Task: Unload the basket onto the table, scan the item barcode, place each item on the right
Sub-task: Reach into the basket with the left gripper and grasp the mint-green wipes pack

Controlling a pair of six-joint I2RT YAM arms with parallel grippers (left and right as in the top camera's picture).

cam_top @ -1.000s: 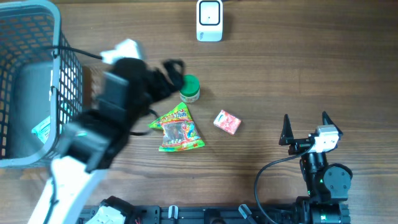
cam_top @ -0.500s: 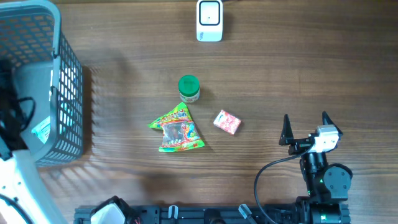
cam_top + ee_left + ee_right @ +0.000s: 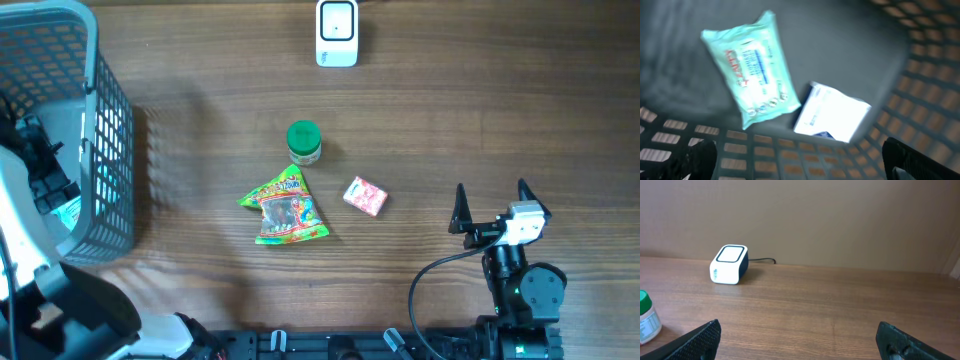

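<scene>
While left end effector (image 3: 801, 156) and right end effector (image 3: 802, 341) gape wide, wipes pack (image 3: 752, 70) lettering blurs.

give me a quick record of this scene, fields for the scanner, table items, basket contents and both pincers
scanner: white, at the table's far edge
table items: green-lidded jar, snack bag, pink box, grouped mid-table
basket: grey, on the left arm's side, holding a teal wipes pack and a white box
left pincer: open, empty, above the basket's contents
right pincer: open, empty, near the front right of the table
task state: no item picked up yet
</scene>
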